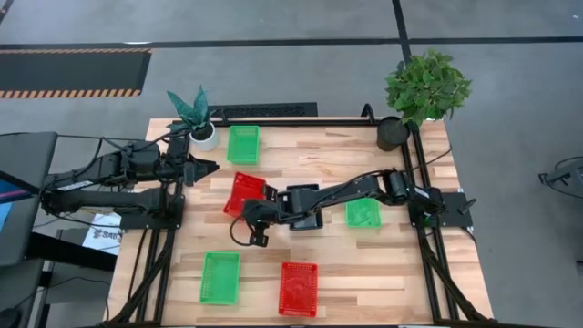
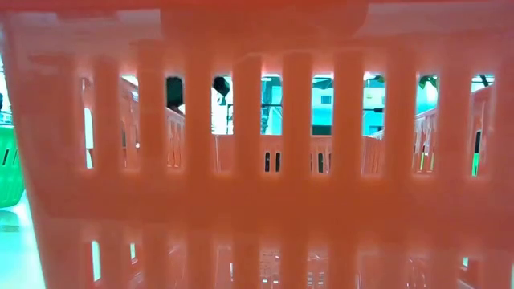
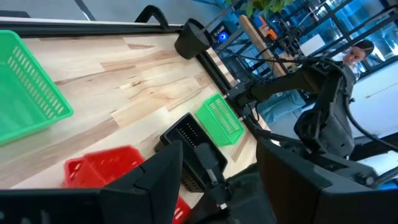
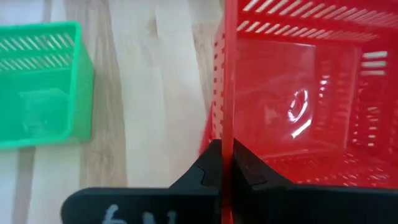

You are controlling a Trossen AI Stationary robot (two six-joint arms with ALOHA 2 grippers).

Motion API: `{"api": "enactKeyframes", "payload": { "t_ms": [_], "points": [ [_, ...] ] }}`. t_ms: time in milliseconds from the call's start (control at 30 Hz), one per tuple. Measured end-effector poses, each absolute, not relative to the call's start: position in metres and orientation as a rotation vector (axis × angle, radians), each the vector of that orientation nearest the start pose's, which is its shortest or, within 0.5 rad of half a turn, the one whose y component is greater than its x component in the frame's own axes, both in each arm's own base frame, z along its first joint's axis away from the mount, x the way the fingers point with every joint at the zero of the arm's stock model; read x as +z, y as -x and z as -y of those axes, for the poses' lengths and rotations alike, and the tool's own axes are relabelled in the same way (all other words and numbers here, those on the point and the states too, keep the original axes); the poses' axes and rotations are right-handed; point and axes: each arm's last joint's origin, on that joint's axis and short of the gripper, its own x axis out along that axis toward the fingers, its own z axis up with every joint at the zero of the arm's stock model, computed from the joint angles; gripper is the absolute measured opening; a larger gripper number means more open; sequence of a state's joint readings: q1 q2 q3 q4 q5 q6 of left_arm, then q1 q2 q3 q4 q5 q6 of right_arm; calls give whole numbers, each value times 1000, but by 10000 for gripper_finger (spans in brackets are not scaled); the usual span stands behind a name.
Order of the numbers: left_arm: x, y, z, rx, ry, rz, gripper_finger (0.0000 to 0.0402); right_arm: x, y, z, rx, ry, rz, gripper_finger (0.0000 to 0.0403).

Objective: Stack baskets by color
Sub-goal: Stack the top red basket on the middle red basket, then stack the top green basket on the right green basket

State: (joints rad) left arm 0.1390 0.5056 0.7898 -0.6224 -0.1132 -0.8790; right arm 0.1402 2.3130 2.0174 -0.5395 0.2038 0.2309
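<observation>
A red basket point(image 1: 244, 193) sits left of the table's middle, with my right gripper point(image 4: 229, 163) shut on one of its walls. Its slanted outline in the high view suggests it is tilted. My right arm reaches over a black basket point(image 1: 305, 205). Green baskets stand at the far side point(image 1: 243, 144), right of centre point(image 1: 363, 213) and at the near left point(image 1: 220, 276). Another red basket point(image 1: 299, 288) stands on the table at the near edge and fills the low view point(image 2: 257, 201). My left gripper point(image 1: 205, 169) hovers open at the far left, touching nothing. My right gripper pinches a thin side wall point(image 4: 229, 124) of the red basket, at the end nearest the arm. One finger is inside the basket and the other outside. The fingers slant down from the table's right side and lie along the wall. Whether the basket's bottom still touches the table I cannot tell.
A small potted plant point(image 1: 196, 118) stands at the far left corner. A larger one point(image 1: 424, 87) and a dark pot point(image 1: 393, 133) are at the far right. Bare wood lies between the near baskets and the table's middle. A person point(image 3: 357, 53) shows beyond the table.
</observation>
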Motion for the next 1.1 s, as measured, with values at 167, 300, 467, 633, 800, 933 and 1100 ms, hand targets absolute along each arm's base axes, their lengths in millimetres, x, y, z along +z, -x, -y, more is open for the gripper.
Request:
{"api": "enactKeyframes", "payload": {
  "t_ms": [167,300,467,633,800,933,1100],
  "points": [
    [326,-97,-17,390,870,-203,193,211,-508,-59,-171,-68,-849,34],
    [326,-97,-17,394,874,-200,193,211,-507,-52,-187,-67,-871,47],
    [326,-97,-17,399,875,-197,193,209,-504,-50,-210,14,-899,74],
    [326,-97,-18,412,880,-191,193,209,-503,-50,-215,54,-915,113],
    [325,-97,-18,414,880,-195,193,235,-504,-51,-201,55,-905,156],
    [317,-98,-19,497,875,-266,193,281,-497,-51,-196,56,-908,181],
    [305,-111,-22,593,858,-373,193,335,-462,-46,-210,-29,-879,191]
  ]
}}
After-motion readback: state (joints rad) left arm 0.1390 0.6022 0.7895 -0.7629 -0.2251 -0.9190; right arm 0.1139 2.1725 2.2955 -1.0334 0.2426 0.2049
